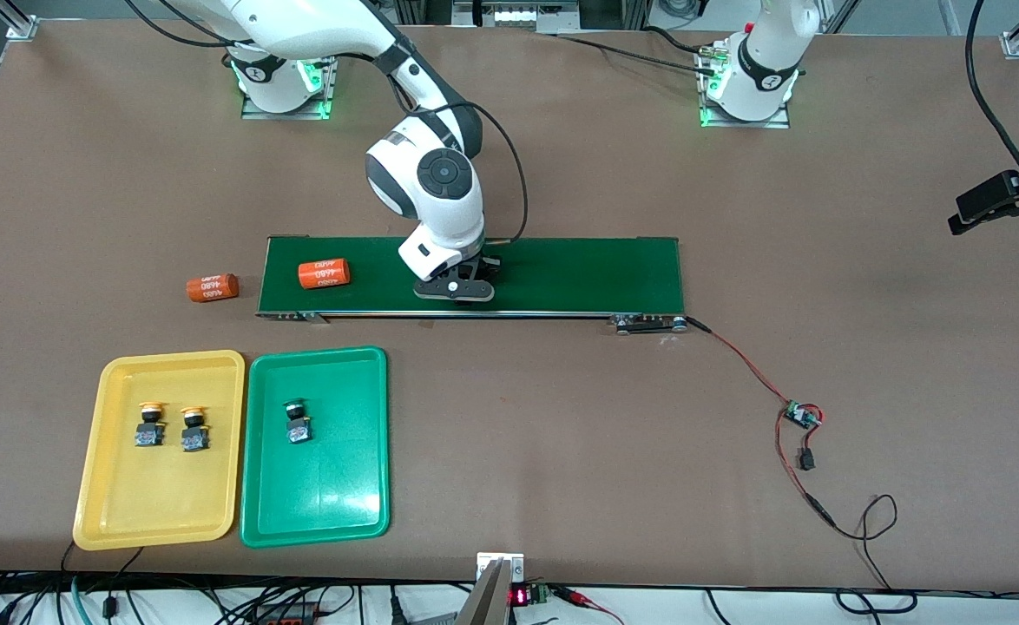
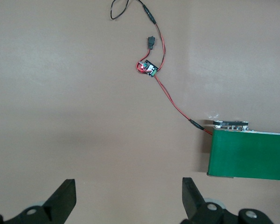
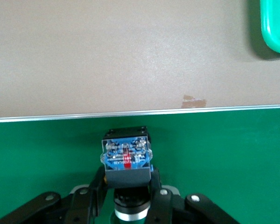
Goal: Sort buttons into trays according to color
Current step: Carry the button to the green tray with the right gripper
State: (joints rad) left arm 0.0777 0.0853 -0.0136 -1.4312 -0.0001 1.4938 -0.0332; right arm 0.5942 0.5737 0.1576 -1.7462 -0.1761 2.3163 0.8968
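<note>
Sorting is three-quarters finished by the look of it: both yellow-capped buttons sit side by side in the yellow tray, and one green-capped button rests in the green tray, the two trays lying edge to edge near the desk's front edge toward the right arm's end. The fourth button is on the dark-green conveyor belt, where the right tool has it clenched between its fingers; its cap colour is hard to read, though a green one is what remains. That piece has yet to reach the green tray. The left tool hangs released over bare desk beside the belt's end, waiting. Brown matting covers the desk; two orange 4680 cylinders and a wired circuit board lie about.
</note>
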